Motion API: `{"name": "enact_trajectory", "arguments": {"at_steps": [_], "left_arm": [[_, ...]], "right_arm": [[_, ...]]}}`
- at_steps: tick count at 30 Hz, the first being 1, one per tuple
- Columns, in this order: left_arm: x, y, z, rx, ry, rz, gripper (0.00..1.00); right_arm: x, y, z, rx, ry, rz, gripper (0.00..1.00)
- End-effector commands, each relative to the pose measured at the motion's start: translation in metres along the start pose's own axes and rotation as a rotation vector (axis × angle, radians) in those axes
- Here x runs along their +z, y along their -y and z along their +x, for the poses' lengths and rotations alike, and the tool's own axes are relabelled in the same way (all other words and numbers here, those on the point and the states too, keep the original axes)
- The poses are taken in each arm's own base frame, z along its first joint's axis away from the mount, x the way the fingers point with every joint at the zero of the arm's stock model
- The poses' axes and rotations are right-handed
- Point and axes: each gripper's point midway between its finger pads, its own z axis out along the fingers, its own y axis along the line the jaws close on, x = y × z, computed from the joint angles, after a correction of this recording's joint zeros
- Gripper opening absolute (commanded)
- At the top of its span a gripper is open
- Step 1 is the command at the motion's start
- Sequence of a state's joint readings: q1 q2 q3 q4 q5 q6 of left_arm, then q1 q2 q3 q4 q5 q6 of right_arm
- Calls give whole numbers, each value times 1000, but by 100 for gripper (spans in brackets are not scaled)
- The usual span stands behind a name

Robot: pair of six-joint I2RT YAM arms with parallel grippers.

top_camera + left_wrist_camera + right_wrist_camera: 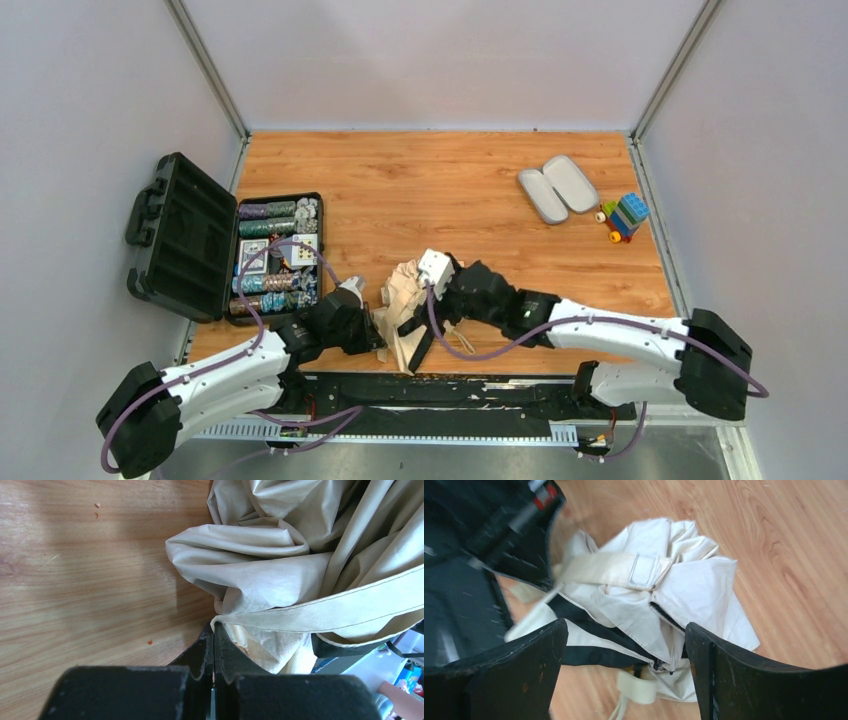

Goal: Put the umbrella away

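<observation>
The umbrella (402, 292) lies as a crumpled beige bundle on the wooden table near the front edge, between my two arms. My left gripper (377, 343) sits at its left side. In the left wrist view the left gripper (214, 626) is shut, its tips pinching the end of the umbrella's strap (320, 611), which runs off to the right. My right gripper (624, 630) stands open just above the umbrella's fabric (694, 587), its fingers (531, 655) on either side of it and of the pale handle loop (636, 687). The strap's tab (644, 571) lies across the top of the bundle.
An open black case (185, 235) with poker chips and cards (275, 255) stands at the left edge. A lilac-grey oval hard case (557, 187) lies open at the back right, with a toy of coloured blocks (625, 215) beside it.
</observation>
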State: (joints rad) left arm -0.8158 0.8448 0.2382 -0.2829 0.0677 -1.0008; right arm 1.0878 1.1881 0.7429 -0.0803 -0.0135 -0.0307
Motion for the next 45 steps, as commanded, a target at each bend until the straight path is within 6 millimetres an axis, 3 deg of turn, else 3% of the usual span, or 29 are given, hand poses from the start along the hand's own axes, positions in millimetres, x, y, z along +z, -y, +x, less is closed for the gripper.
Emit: {"name": "enact_trajectory", "arguments": {"at_steps": [1,9,11,15,18,20,21,24,27,31,36,39,41,45], "left_arm": [[-2,-40,15,25,-39,-155,0],[-4,-36,12,22,-34,-154,0],[-4,-37,12,19,-34,-155,0],[-4,-38,15,1,-35,-149,0],[-5,-37,13,-11,-28,-148,0],[-9,-35,12,-6,-28,-151,0],[-11,-34,11,-1,-30,-154,0],[-20,-34,1,18,5,-190,0],[-35,-29,-12,49,37,-208,0],[-48,-12,-23,52,67,-170,0],[-43,-8,-20,64,52,-138,0],[-31,-5,-11,28,28,-89,0],[-25,-6,0,0,-8,-64,0],[-21,-17,9,-17,-28,-81,0]], "right_arm": [[23,20,30,-364,38,198,90],[67,27,100,-355,-139,209,93],[78,25,127,-317,-208,204,93],[82,19,162,-207,-251,211,81],[77,22,176,-151,-250,238,58],[73,25,176,-132,-238,255,27],[71,27,174,-117,-229,260,17],[66,30,164,-74,-215,236,0],[60,15,146,2,-177,79,0],[43,5,138,136,-179,-90,0],[29,12,135,204,-203,-85,3],[25,6,120,217,-217,-118,34],[19,5,93,230,-193,-123,53],[-3,9,58,223,-147,-97,73]]}}
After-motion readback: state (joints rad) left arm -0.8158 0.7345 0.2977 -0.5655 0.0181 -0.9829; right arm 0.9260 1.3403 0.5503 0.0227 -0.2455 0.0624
